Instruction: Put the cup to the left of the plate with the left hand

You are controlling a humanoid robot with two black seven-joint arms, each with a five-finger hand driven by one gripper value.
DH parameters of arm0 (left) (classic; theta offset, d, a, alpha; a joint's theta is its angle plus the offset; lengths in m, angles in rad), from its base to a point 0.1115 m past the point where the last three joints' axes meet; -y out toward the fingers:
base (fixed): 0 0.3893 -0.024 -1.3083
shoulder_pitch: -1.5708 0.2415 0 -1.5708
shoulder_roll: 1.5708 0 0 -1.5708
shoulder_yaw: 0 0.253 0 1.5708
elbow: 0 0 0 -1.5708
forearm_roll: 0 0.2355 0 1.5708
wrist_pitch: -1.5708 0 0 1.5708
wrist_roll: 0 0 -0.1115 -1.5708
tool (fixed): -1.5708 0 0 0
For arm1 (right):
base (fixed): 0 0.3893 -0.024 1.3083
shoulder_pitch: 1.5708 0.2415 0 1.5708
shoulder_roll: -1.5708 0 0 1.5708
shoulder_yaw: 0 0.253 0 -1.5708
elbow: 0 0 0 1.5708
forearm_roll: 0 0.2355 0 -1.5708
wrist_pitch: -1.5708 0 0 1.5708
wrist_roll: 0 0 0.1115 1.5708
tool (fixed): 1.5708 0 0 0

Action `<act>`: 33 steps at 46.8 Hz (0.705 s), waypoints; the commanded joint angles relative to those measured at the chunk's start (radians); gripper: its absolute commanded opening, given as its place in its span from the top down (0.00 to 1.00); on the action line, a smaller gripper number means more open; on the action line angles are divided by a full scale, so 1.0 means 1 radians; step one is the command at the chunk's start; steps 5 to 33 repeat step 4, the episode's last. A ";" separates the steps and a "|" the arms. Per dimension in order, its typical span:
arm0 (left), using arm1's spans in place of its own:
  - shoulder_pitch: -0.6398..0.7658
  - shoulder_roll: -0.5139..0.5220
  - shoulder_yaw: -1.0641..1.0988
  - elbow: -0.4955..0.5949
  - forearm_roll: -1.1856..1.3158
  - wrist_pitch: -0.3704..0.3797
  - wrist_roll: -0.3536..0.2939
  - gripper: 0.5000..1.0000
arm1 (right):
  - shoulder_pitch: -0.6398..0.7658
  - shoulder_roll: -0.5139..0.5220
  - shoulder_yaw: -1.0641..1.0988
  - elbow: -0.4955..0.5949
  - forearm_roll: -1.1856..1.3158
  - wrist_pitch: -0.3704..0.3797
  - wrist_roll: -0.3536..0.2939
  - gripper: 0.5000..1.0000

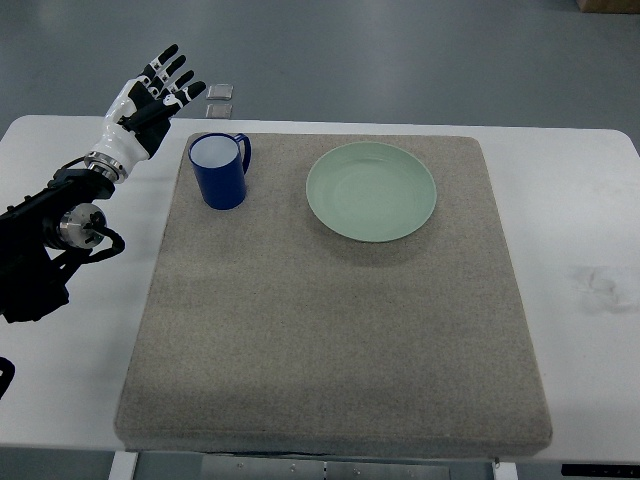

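Note:
A blue cup point(220, 170) with a white inside stands upright on the grey mat point(330, 320), its handle pointing right. A pale green plate point(371, 191) lies to its right, a short gap apart. My left hand point(155, 95) hovers up and to the left of the cup, over the table's far left corner. Its fingers are spread and hold nothing. The black left arm runs in from the left edge. The right arm does not show.
The mat covers most of a white table point(580, 250). Two small grey squares point(220, 98) lie on the floor beyond the table's far edge, close to the hand. A faint smudge point(600, 285) marks the table at the right.

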State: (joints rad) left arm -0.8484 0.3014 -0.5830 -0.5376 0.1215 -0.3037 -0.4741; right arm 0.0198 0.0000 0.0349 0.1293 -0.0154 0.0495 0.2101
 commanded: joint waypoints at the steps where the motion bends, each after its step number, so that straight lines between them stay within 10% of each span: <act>1: 0.000 -0.013 0.002 0.001 0.003 -0.002 0.000 0.01 | 0.002 0.000 0.000 0.009 -0.002 0.003 0.000 0.14; 33: 0.000 -0.024 0.002 0.002 0.003 0.002 0.000 0.01 | 0.006 0.000 0.000 0.009 -0.003 0.003 -0.002 0.14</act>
